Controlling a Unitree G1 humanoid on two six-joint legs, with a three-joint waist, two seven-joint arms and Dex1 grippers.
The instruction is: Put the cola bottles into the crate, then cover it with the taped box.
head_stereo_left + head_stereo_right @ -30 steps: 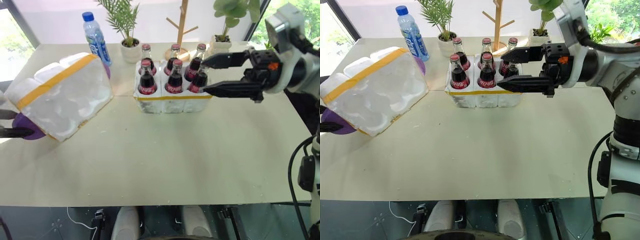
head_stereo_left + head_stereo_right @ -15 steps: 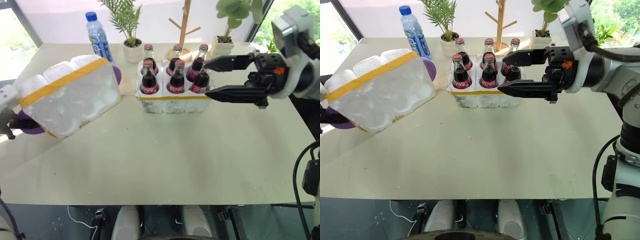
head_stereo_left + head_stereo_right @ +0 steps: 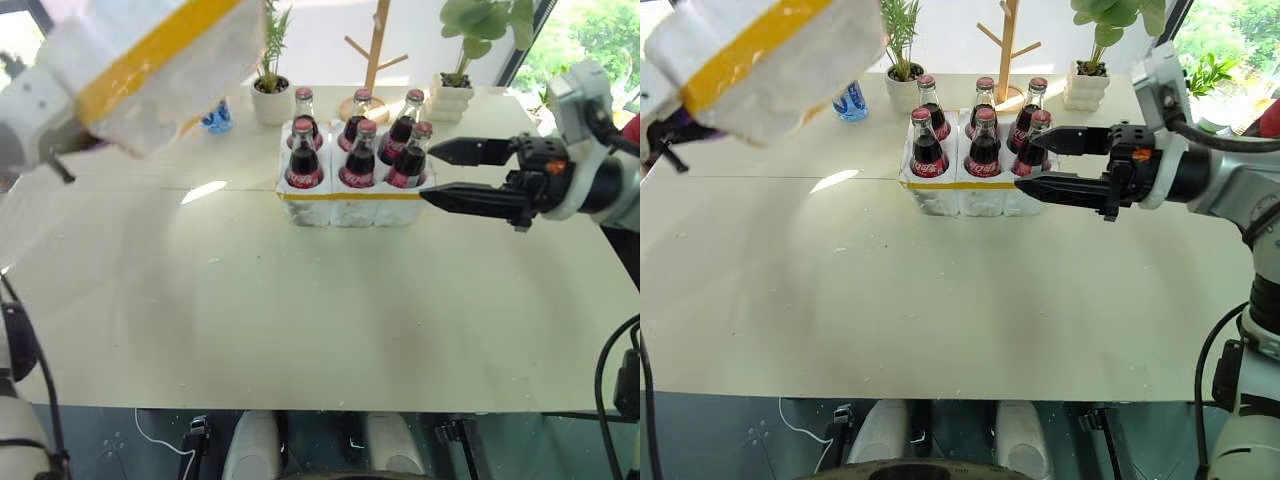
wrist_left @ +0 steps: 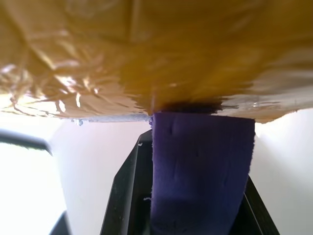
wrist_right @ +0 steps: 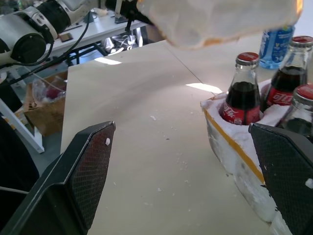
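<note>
The left gripper's fingers [image 4: 127, 196] are clamped together on a purple tab [image 4: 200, 171] fixed to the taped box [image 3: 150, 60], under its yellow tape band. By that grip the left gripper [image 3: 60, 160] holds the box in the air, clear of the bench [image 3: 300, 320], up at the left and tilted, apart from the crate. The right gripper [image 3: 440, 175] has its fingers wide apart with nothing between them; it points level across the bench, just beside the right end of the crate [image 3: 350, 205].

The crate sits toward the back of the bench with all 6 cola bottles [image 3: 355, 155] upright in its holes, so the loading looks done and the covering step is in hand.

The next move calls for carrying the box right, over the crate, turning its hollow side down and squaring it to the 6 caps before lowering. The single-tab hold may let the box swing, and the right gripper beside the crate could be in the way or could help steady it.
</note>
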